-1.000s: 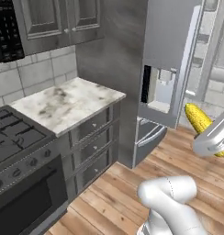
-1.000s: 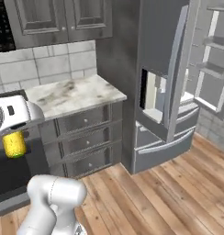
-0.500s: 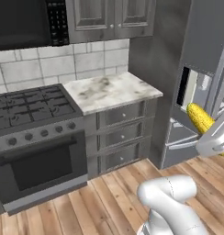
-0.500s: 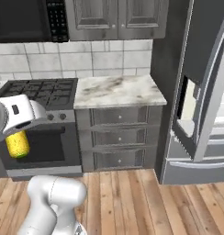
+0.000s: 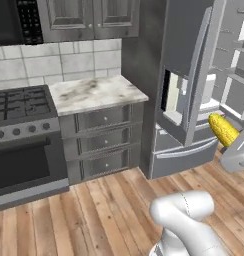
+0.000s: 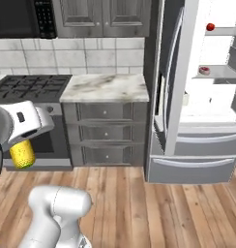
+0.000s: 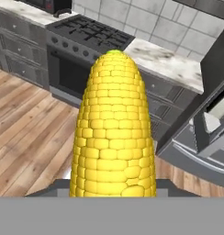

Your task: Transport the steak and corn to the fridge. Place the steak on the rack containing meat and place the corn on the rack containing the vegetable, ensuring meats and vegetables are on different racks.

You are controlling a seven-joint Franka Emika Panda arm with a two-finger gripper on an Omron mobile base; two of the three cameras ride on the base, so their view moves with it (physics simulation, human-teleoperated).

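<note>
The corn (image 7: 114, 128) is clasped in the end effector (image 5: 233, 145), held in the air above the wood floor (image 6: 163, 208) before the open fridge (image 6: 207, 97). A red vegetable (image 6: 210, 27) sits on an upper fridge shelf.

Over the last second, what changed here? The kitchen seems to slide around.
The base drove and turned, so the camera moved, not the kitchen: the fridge interior now shows, with the vegetable on an upper shelf. The gripper still holds the corn, unchanged.
</note>
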